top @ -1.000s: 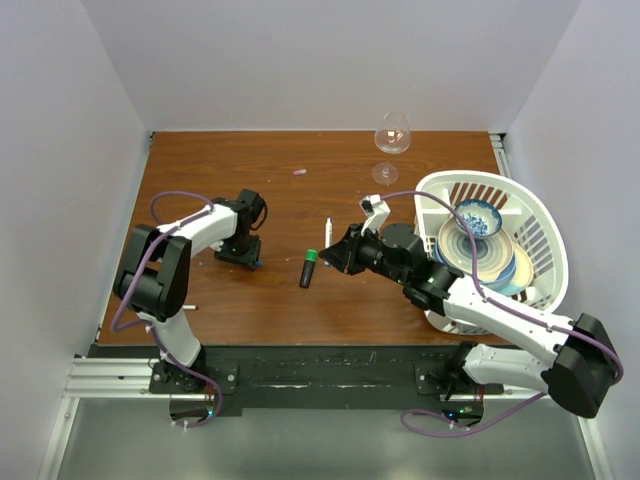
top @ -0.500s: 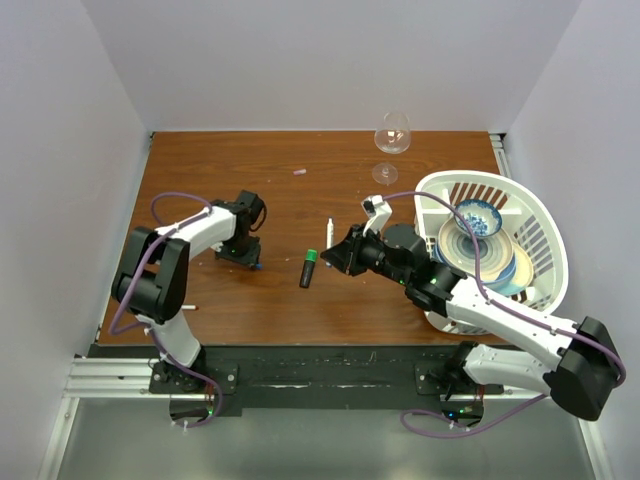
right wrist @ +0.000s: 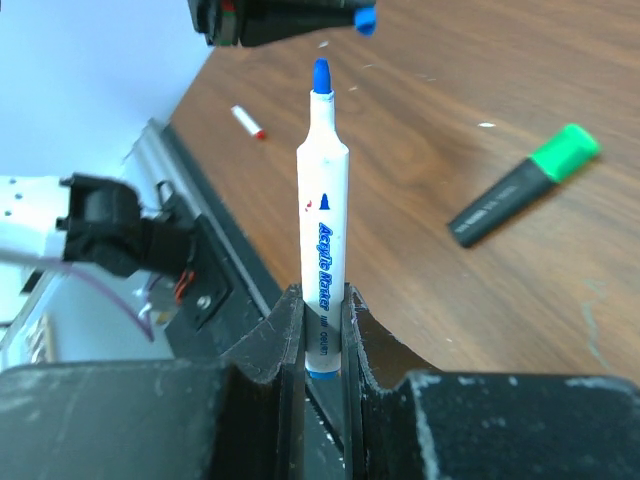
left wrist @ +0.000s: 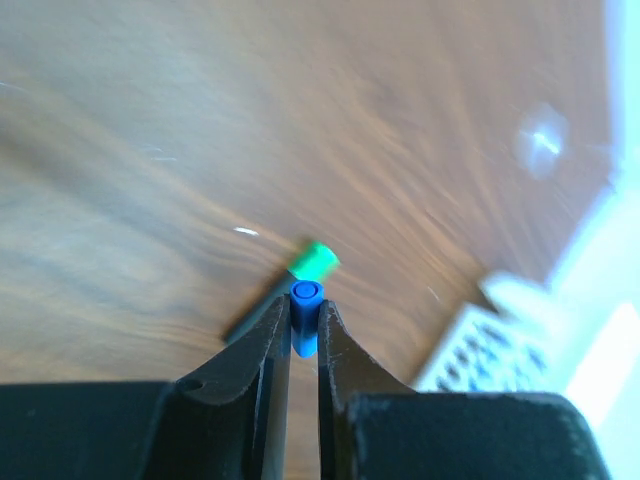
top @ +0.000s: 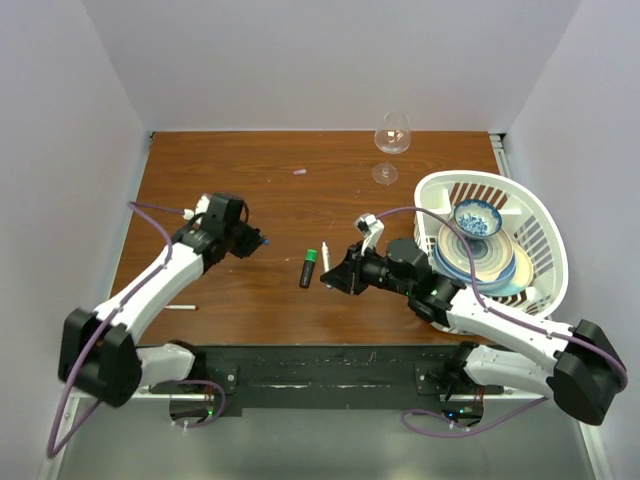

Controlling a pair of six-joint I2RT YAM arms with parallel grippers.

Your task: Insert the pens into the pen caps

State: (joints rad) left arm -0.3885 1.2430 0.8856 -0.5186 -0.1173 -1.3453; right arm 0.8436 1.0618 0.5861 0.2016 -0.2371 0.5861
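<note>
Left hand [top: 248, 240] hangs above the left half of the brown tabletop [top: 220, 170]. Its two fingers [left wrist: 270, 345] are pressed nearly together on a small blue cap [left wrist: 305, 308]. The cap's open end faces outward past the fingertips, toward the middle of the tabletop.

The right hand [top: 336, 277] sits near the centre. Its jaws are closed on the lower end of a white pen [right wrist: 322, 215] with blue lettering on its body. The uncapped blue tip sticks out away from that hand. In the right wrist view the blue cap shows just beyond the pen tip and a little to one side, with a clear gap between them.

A black marker [top: 307, 272] lies flat on the tabletop between the two hands, with a green cap [top: 312, 256] on its far end. Neither hand touches it.

A second white pen [top: 180, 307], red at one end, lies near the front left edge, well apart from both hands. A pale pink cap [top: 299, 171] lies alone toward the back.

At the back stands a wine glass [top: 392, 135]. A white plastic basket [top: 545, 215] on the right holds stacked plates and a patterned bowl [top: 476, 215].
</note>
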